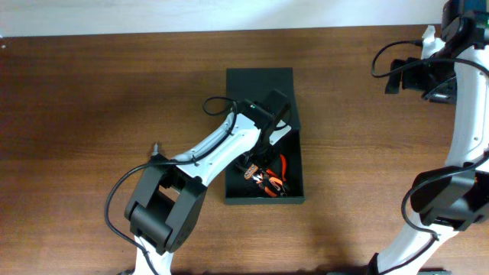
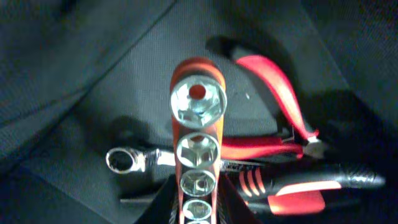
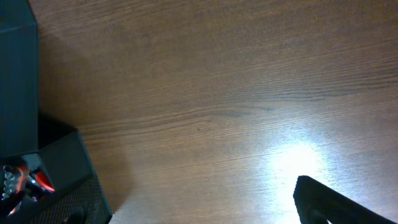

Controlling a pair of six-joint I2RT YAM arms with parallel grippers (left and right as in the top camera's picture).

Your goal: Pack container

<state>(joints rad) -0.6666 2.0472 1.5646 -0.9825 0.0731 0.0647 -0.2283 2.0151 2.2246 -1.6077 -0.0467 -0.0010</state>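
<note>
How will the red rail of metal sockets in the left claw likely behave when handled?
The red rail of shiny metal sockets looks rigid and probably heavy for its size. Gripped near one end by the left claw, it may pivot. Its polished sockets could slip.

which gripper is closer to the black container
Left. The left gripper is inside the container, gripping a socket rail; the right gripper is open over the table, far to its right.

A brown wood-grain table [image 1: 76,114] fills the scene, a pale strip [image 1: 191,15] bordering its far edge and bright glare [image 3: 298,158] pooling on its right side.
</note>
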